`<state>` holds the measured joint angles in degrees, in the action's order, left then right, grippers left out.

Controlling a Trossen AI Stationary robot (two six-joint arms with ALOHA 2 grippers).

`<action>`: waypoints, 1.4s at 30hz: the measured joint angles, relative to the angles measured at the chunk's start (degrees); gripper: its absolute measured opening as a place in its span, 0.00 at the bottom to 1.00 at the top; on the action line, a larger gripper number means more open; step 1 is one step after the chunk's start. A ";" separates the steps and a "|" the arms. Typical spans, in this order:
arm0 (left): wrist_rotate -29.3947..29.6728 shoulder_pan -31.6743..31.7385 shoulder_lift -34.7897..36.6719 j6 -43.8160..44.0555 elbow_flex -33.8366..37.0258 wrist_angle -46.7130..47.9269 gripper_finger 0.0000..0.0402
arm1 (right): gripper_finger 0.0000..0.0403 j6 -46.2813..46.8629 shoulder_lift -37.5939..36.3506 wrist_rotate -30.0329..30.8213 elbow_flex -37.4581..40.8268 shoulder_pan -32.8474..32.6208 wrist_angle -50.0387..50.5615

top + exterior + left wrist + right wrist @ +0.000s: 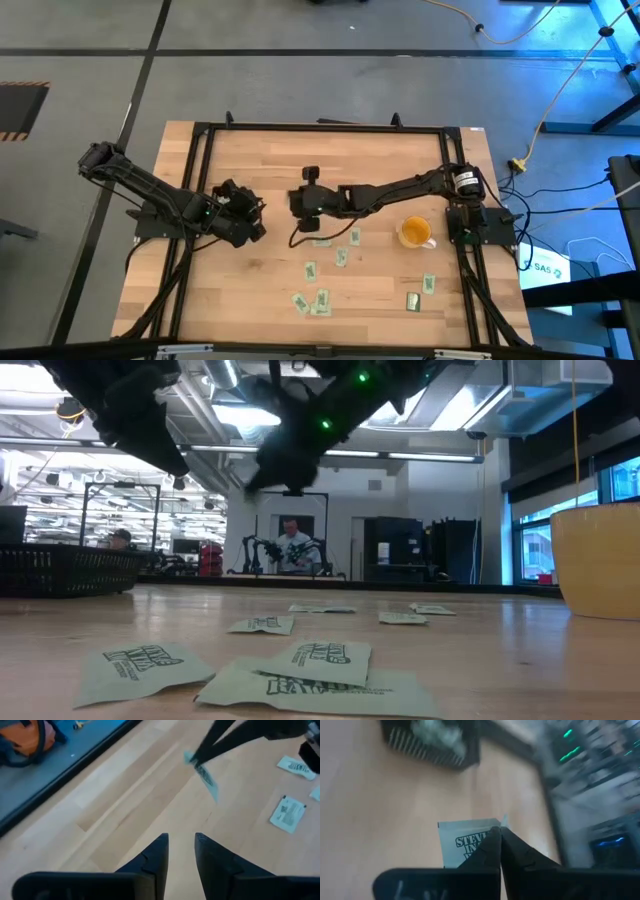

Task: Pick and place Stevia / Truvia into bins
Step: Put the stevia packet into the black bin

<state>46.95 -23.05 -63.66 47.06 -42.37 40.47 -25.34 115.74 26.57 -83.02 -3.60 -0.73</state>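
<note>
The right tool (pixel 499 836) is clamped on one sachet (pixel 462 840), lifted above the worktop (pixel 260 290) mid-carry. Next it needs to pass the sachet to the left tool and let go. The left tool (pixel 180 847) waits partly open, holding nothing.

Bright overhead ceiling lights (pixel 240 415), motion-blurred right wrist view.

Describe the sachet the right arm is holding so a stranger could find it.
Start at the yellow cup, follow the right arm to its hand. The Stevia sachet is pinched there above the table; the other sachets lie flat on the wood.
</note>
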 joint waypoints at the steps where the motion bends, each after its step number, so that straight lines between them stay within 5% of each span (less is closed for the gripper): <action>1: 0.05 0.00 0.00 1.13 0.00 -0.02 0.23 | 0.00 -0.46 -0.02 0.44 0.00 -0.14 -1.91; 7: 1.47 0.00 0.00 7.74 0.02 -1.63 0.27 | 0.00 -0.72 -0.07 0.83 -0.07 -0.37 -7.86; 18: 1.43 0.00 0.02 3.81 0.02 -14.11 0.29 | 0.00 -0.70 -0.13 0.96 -0.07 -0.38 -9.35; 42: -4.63 5.86 0.02 2.72 0.02 -13.73 0.34 | 0.00 -0.70 -0.24 -2.71 -0.09 -1.45 -13.06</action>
<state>42.33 -17.18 -63.64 49.78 -42.35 26.74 -26.04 115.50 23.86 -83.11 -5.05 -13.80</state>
